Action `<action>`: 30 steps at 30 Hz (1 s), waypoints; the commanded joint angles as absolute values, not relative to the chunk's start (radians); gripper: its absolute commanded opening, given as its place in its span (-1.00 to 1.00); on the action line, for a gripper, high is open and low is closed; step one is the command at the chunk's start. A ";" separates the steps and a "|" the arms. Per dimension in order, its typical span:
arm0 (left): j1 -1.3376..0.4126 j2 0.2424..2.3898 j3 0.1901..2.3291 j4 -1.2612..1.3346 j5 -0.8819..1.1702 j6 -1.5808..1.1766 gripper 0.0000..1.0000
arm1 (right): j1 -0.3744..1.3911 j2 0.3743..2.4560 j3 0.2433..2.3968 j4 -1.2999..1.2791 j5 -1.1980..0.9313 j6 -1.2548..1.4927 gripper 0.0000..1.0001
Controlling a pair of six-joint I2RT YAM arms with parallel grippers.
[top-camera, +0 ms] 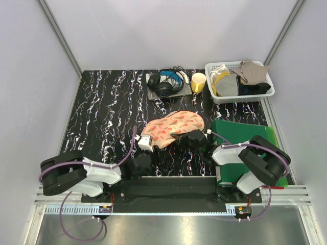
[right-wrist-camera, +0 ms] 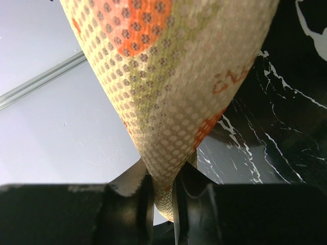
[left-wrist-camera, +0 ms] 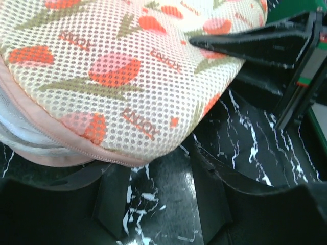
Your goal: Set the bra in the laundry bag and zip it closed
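1. From the top, the bag (top-camera: 176,125) lies mid-table with both grippers at its near edge; the bra shows in the left wrist view.
2. Both wrist views show the right gripper (right-wrist-camera: 162,191) pinched on a fold of bag mesh.
3. Only the left wrist view shows the left gripper (left-wrist-camera: 153,178) spread, gripping nothing (zip edge (left-wrist-camera: 61,148) just beyond its fingers).
4. Headphones (top-camera: 166,84), cup (top-camera: 198,81) and basket (top-camera: 240,94) line the far edge, a folder (top-camera: 245,132) lies right, and the widest table (top-camera: 102,112) stretch is left.

You are looking down from high behind the near edge of the tabletop (top-camera: 102,112), taking in all of it. Your left wrist view is facing the laundry bag (left-wrist-camera: 127,76) from very close and low; your right one is sitting even closer against that same bag.
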State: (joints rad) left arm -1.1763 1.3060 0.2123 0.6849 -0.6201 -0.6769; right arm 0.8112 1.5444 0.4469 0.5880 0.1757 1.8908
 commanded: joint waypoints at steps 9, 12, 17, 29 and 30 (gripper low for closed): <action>-1.178 1.387 0.337 0.683 -0.834 -0.747 -0.28 | 0.819 1.476 0.486 0.540 0.216 1.907 -0.71; -1.178 1.388 0.360 0.596 -0.882 -0.810 -0.55 | 0.819 1.480 0.483 0.538 0.216 1.911 -0.79; -1.177 1.367 0.386 0.482 -0.890 -0.845 -1.00 | 0.819 1.483 0.468 0.528 0.219 1.902 -0.86; -1.157 1.155 0.235 0.394 -0.655 -0.714 -1.00 | 0.769 1.545 0.410 0.568 0.147 1.747 -0.99; -1.154 1.149 0.227 0.399 -0.625 -0.695 -1.00 | 0.758 1.551 0.408 0.571 0.111 1.705 -0.99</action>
